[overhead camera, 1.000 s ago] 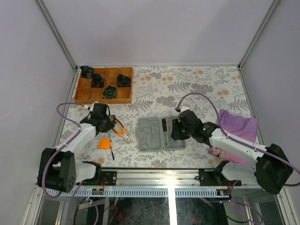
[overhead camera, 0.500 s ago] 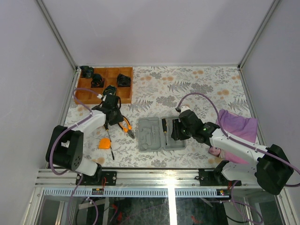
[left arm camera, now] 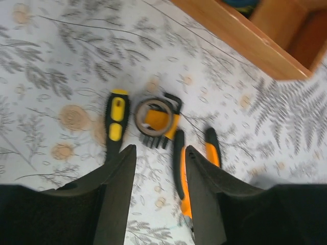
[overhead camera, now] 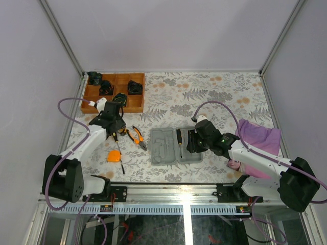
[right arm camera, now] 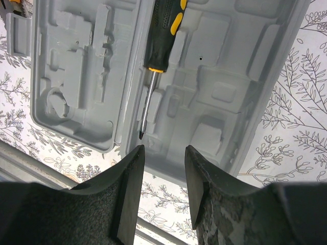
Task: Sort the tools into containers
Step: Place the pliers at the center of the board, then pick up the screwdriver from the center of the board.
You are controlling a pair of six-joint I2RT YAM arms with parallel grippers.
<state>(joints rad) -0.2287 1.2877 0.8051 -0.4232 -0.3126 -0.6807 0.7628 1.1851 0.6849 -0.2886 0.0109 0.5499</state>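
I am hovering the left gripper (left arm camera: 159, 153), half-open and empty, above the table by the screwdriver; I am planning to grasp its handle.

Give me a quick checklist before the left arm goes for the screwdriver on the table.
1. Left claw open and empty: ok.
2. Screwdriver lying free on the table beside the left claw: ok.
3. Case open, left half bare: ok.
4. Screwdriver in the case seated in a recess: cannot tell.
5. Right claw open, empty, off the case's left half: ok.
6. All tools stowed: not ok; tape measure and second screwdriver lie on the table.
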